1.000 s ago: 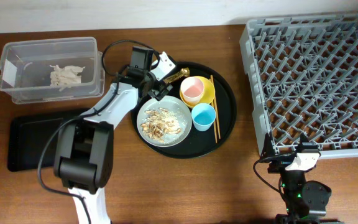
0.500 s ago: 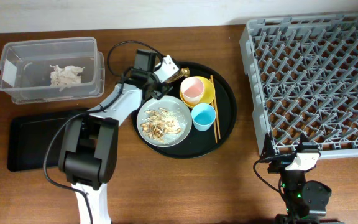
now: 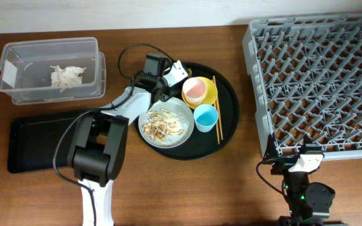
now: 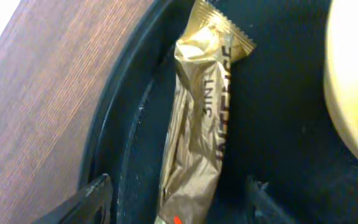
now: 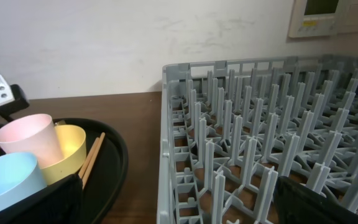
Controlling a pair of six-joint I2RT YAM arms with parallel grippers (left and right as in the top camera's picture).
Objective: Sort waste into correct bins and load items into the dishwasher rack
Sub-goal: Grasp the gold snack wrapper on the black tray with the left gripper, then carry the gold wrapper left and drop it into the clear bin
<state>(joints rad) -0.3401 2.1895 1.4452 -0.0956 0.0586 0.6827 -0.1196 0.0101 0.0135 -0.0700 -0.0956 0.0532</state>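
Note:
My left gripper (image 3: 175, 78) is open at the upper left of the round black tray. In the left wrist view a gold wrapper (image 4: 197, 118) lies on the tray floor between its fingers (image 4: 179, 200); the overhead view hides it. A yellow bowl (image 3: 210, 94) holds a pink cup (image 3: 194, 90). Beside them are a blue cup (image 3: 205, 117), chopsticks (image 3: 217, 108) and a grey-green plate (image 3: 181, 111) with food scraps (image 3: 162, 124). My right gripper (image 3: 300, 164) is open and empty at the near edge of the grey rack (image 3: 319, 75), also seen in the right wrist view (image 5: 179, 208).
The round black tray (image 3: 230, 125) holds the dishes. A clear box (image 3: 49, 44) with crumpled white paper (image 3: 66, 76) stands at the back left. A shallow black rectangular tray (image 3: 33, 143) lies in front of it.
My left gripper has moved right along the round tray's rim and now covers the gold wrapper in the overhead view. The right arm has not moved.

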